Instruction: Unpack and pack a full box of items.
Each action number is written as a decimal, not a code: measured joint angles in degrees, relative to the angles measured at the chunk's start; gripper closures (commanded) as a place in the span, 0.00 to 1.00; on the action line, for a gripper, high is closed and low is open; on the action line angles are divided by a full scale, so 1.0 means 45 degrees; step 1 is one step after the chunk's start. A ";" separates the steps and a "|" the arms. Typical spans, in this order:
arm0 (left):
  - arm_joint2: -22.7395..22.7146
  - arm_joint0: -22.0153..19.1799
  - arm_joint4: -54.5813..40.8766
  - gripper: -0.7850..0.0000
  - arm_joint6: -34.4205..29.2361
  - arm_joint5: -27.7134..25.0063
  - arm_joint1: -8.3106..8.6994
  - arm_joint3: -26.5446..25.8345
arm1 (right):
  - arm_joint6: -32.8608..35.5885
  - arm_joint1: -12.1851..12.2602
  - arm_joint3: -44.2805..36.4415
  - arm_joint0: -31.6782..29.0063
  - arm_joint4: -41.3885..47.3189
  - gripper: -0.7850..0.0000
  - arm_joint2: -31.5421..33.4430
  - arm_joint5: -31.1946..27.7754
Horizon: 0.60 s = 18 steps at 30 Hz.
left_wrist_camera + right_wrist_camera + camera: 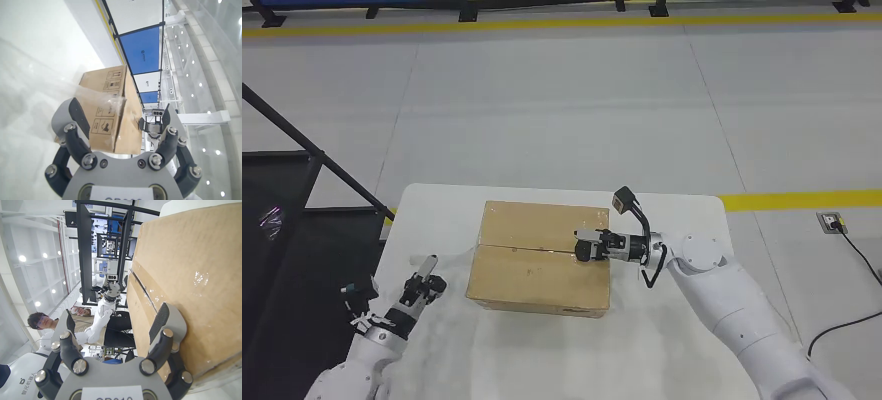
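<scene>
A closed brown cardboard box (540,258) stands in the middle of the white table (662,340), its two top flaps meeting at a seam (532,247) with clear tape. My right gripper (585,246) is over the box top at the seam's right end. It is open, and one finger (160,321) lies on the cardboard (189,275) beside the seam. My left gripper (422,285) is low over the table to the left of the box, open and holding nothing. It faces the box's printed, taped side (105,106), where the left gripper (122,117) shows spread fingers.
A black frame with dark netting (282,220) stands off the table's left edge. Bare tabletop lies in front of the box and to its right. Grey floor with a yellow line (802,200) lies beyond the table.
</scene>
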 measured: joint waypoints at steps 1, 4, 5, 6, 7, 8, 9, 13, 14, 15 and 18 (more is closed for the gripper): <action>0.0193 -0.0074 -0.0510 0.00 -0.0067 -0.0091 -0.0058 0.0393 | 0.0000 0.0000 0.0000 0.0000 0.0000 0.00 0.0000 0.0000; 0.0642 -0.0364 -0.1162 0.00 0.0016 -0.0123 -0.0191 0.1180 | 0.0000 0.0000 0.0000 0.0000 0.0000 0.00 0.0000 0.0000; 0.0775 -0.0479 -0.1190 0.00 -0.0005 -0.0121 -0.0221 0.1342 | 0.0000 0.0000 0.0000 0.0000 0.0000 0.00 0.0000 0.0000; 0.0895 -0.0613 -0.1209 0.00 -0.0024 -0.0110 -0.0250 0.1488 | 0.0000 0.0000 0.0000 0.0000 0.0000 0.00 0.0000 0.0000; 0.1039 -0.0826 -0.1278 0.00 -0.0015 -0.0069 -0.0292 0.1688 | 0.0000 0.0000 0.0000 0.0000 0.0000 0.00 0.0000 0.0000; 0.1139 -0.1009 -0.1383 0.00 0.0006 -0.0014 -0.0326 0.1846 | 0.0000 0.0000 0.0000 0.0000 0.0000 0.00 0.0000 0.0000; 0.1238 -0.1210 -0.1532 0.00 0.0008 0.0049 -0.0363 0.2006 | 0.0000 0.0000 0.0000 0.0000 0.0000 0.00 0.0000 0.0000; 0.1711 -0.2316 -0.2442 0.00 -0.0241 0.0407 -0.0548 0.3016 | 0.0000 0.0000 0.0000 0.0000 0.0000 0.00 0.0000 0.0000; 0.1819 -0.2582 -0.2657 0.00 -0.0312 0.0483 -0.0594 0.3279 | 0.0000 0.0000 0.0000 0.0000 0.0000 0.00 0.0000 0.0000; 0.1924 -0.2847 -0.2934 0.00 -0.0456 0.0570 -0.0640 0.3555 | 0.0000 0.0000 0.0000 0.0000 0.0000 0.00 0.0000 0.0000; 0.2132 -0.3761 -0.3718 0.00 -0.0538 0.0864 -0.0787 0.4637 | 0.0000 0.0000 0.0000 0.0000 0.0000 0.00 0.0000 0.0000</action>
